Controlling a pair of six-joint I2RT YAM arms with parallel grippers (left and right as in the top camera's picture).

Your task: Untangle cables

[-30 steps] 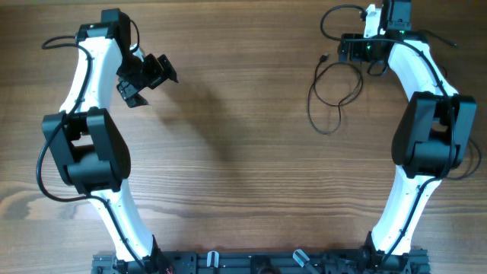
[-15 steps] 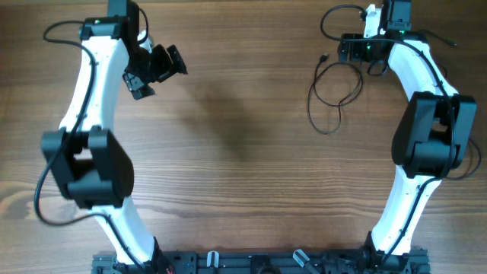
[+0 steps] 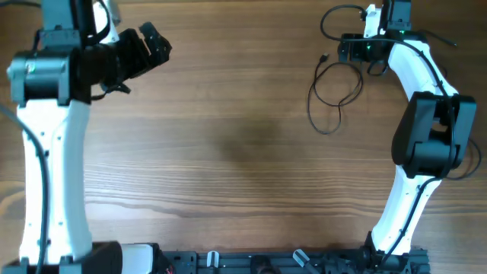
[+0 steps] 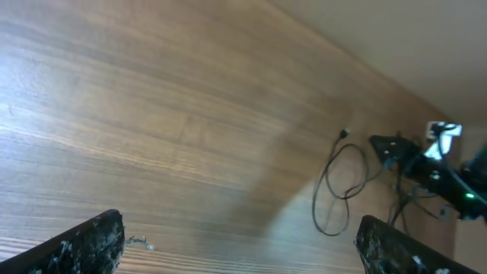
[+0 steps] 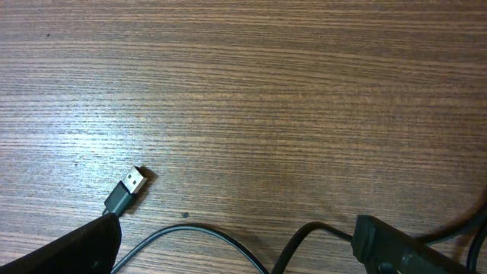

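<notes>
Cables loose on the table, neither gripper holding anything.

The cables (image 3: 333, 85) lie at the far right of the wooden table (image 3: 228, 167) in thin black loops that cross over themselves, with one plug end (image 5: 131, 189) lying free. From this I judge that the untangling is barely begun, or not begun at all: the crossings remain to be pulled apart. The right gripper (image 5: 236, 247) hovers just over the loops with fingers spread wide and a strand running between them, ungripped. The left gripper (image 3: 144, 52) is far left, well apart from the cables, fingers also wide and empty. Compared with a second ago, the left arm has swung up and farther away, while the right arm and the cables have not moved.
</notes>
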